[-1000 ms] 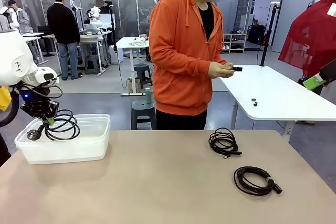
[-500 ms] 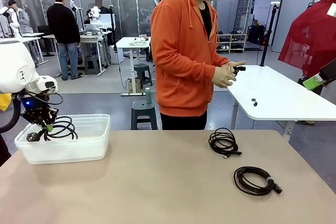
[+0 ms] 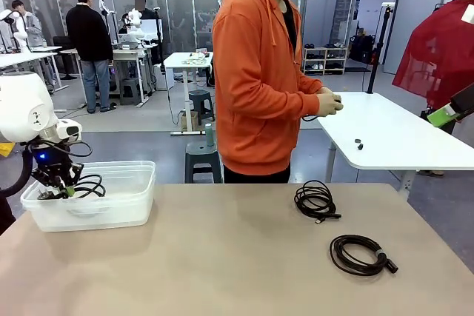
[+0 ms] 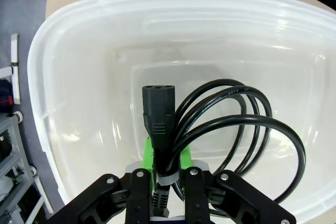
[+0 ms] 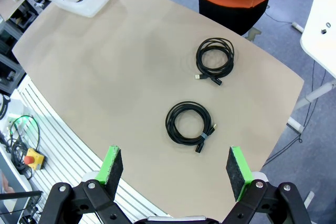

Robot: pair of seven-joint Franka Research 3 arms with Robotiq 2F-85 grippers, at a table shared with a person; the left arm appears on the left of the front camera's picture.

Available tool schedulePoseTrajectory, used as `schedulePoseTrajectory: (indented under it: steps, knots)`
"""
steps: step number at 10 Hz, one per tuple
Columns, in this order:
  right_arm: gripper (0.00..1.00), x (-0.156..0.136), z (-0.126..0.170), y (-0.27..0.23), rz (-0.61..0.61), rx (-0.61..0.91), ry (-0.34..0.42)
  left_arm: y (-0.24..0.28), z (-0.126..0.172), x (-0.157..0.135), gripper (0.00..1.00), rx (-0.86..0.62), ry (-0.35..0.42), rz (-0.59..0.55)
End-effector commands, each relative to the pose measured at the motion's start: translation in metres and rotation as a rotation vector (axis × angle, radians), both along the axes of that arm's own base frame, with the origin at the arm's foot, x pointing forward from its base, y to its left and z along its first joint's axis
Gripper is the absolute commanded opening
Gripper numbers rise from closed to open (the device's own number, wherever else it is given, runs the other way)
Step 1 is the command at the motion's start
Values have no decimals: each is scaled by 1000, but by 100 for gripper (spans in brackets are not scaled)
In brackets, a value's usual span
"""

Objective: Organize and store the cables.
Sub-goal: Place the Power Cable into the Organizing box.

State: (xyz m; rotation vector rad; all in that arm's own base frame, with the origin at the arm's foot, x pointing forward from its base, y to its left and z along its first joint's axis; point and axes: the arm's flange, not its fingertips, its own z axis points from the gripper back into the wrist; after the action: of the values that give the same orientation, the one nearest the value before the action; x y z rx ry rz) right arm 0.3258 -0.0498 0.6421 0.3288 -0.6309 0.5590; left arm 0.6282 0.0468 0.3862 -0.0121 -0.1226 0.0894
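- The left gripper (image 3: pixel 68 190) is down inside the clear bin (image 3: pixel 141 172) at the table's left end, clamped shut on the power cord (image 4: pixel 236 124) just below its plug (image 4: pixel 156 106). I cannot tell whether the coil rests on the bin floor.
- Risk: if the gripper lets go above the floor, the stiff loops could spring apart and one could hang over the rim.
- Risk: several strands sit between the green pads (image 4: pixel 148 153). On opening, a loop could stay hooked on a finger and be dragged up with the arm. The bin looks light and might shift with it.
- The right gripper (image 5: pixel 173 167) hangs high over the table (image 3: pixel 222 257), jaws wide apart, holding nothing.
- Two coils lie on the table's right half, apart from each other: the far coil (image 3: pixel 304 199) and the near coil (image 3: pixel 337 251).
- Risk: I see no tie on the far coil. Pinched by one strand, it could unwind when lifted.
- The person (image 3: pixel 259 72) is turned toward the side table, hands busy with something small. Inattention during a reach over the shared table is a hazard.
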Motion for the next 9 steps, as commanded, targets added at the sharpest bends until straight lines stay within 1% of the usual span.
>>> schedulePoseTrajectory:
  steps: [1,2,3,4,5,6,7,8,9]
  knots:
    - [100,0,0,-1,19,6,-3,4,4,1,31,21,-26,54]
    - [100,0,0,-1,19,6,-3,4,5,1,40,16,-27,56]
    - [100,0,0,-1,19,6,-3,4,8,0,45,16,-29,57]
    - [100,0,0,-1,19,6,-3,3,11,0,54,18,-32,59]
    - [100,0,0,-1,19,6,-3,2,15,0,58,23,-38,60]
    - [100,0,0,-1,19,6,-3,2,19,0,67,21,-46,65]
    - [100,0,0,-1,19,6,-3,1,22,-2,71,24,-50,69]
    - [100,0,0,-1,19,6,-3,0,26,-5,80,27,-57,83]
    - [100,0,0,-1,19,6,-3,-3,28,-9,85,22,-56,88]
